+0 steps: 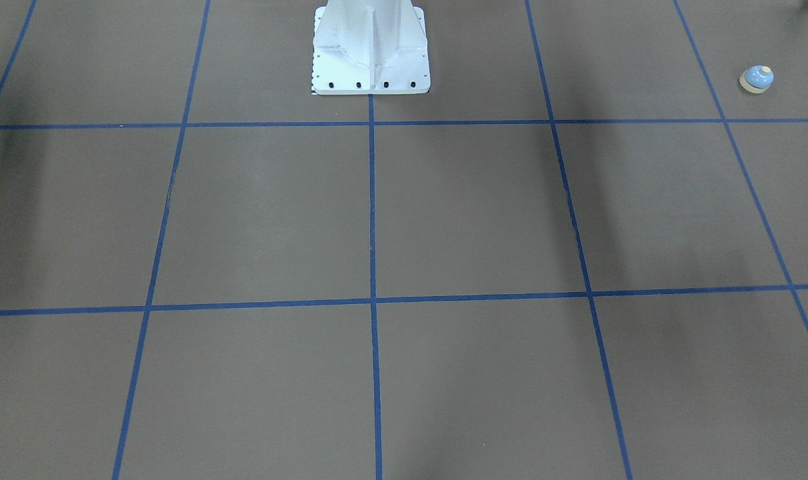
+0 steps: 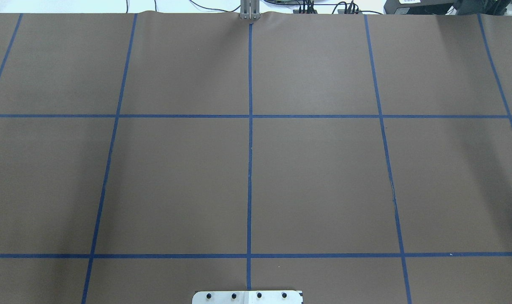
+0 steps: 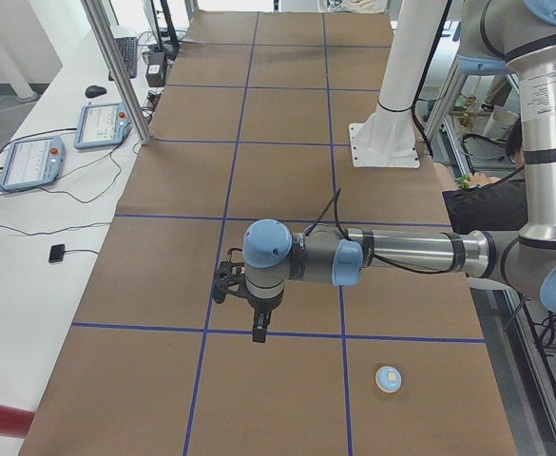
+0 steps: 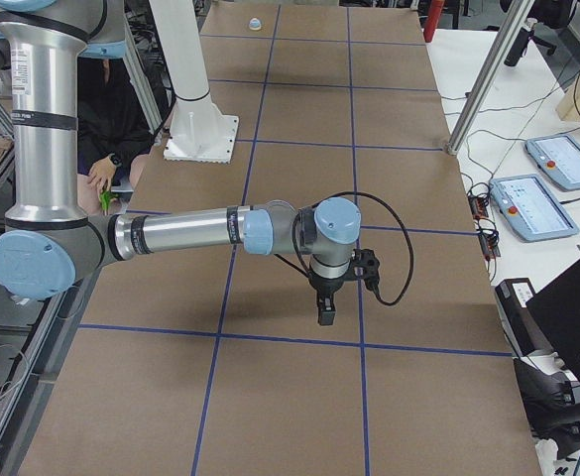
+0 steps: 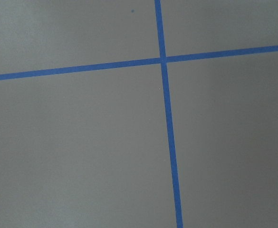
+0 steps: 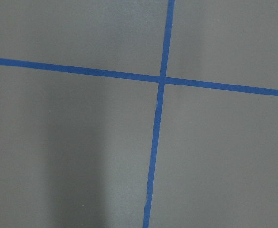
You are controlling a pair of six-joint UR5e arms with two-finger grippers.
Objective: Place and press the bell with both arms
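The small light blue bell [image 1: 757, 79] with a cream base and button stands upright on the brown table near the end on my left side. It also shows in the exterior left view [image 3: 388, 379] and far off in the exterior right view [image 4: 255, 23]. My left gripper [image 3: 258, 332] points down above a blue tape line, apart from the bell. My right gripper [image 4: 324, 312] points down over the table's other half, far from the bell. Whether either is open or shut I cannot tell. Both wrist views show only table and tape.
The white bolted pedestal [image 1: 371, 53] stands at the robot's side of the table [image 2: 323, 177]. Teach pendants [image 3: 30, 161] and cables lie on the white bench beyond the far edge. An aluminium post [image 4: 483, 84] stands there. A person [image 4: 111, 129] sits behind the robot.
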